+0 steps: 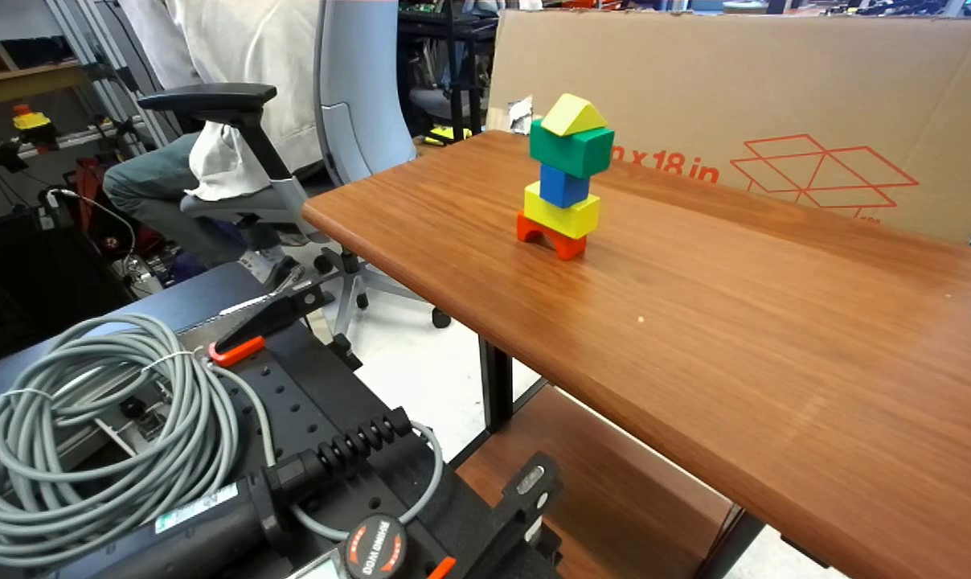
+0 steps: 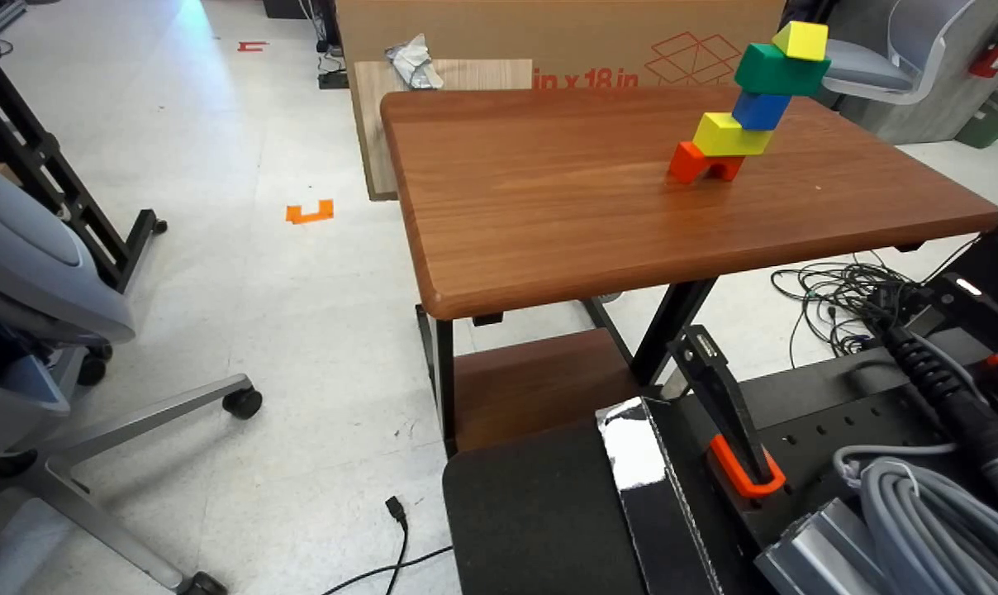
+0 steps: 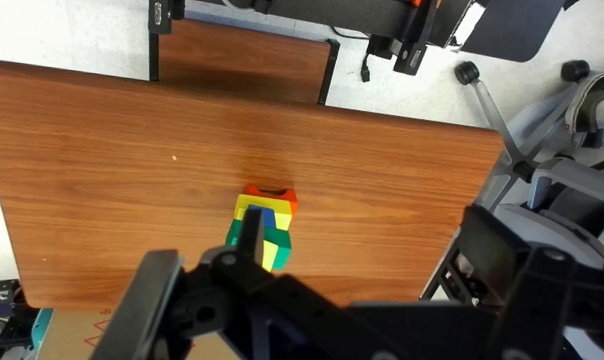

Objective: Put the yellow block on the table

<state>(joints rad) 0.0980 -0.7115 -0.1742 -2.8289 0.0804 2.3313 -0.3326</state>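
The yellow block [image 1: 572,116] is the small wedge-shaped piece on top of a stack, resting on the green block [image 1: 572,149]. It also tops the stack in an exterior view [image 2: 801,40]. In the wrist view the yellow block [image 3: 269,254] is partly hidden behind a gripper finger. The stack stands on the reddish-brown table [image 1: 735,346]. My gripper [image 3: 364,215] is open, with a wide gap and nothing between the fingers. It is above the table, its left finger overlapping the stack in the picture. No part of the gripper shows in the exterior views.
Below the green block are a blue block [image 1: 563,186], another yellow block [image 1: 562,212] and a red arch [image 1: 551,236] at the base. A cardboard box [image 1: 743,88] stands behind the table. A chair [image 1: 365,88] is beside it. A black cart with coiled cable [image 1: 212,450] faces its front edge.
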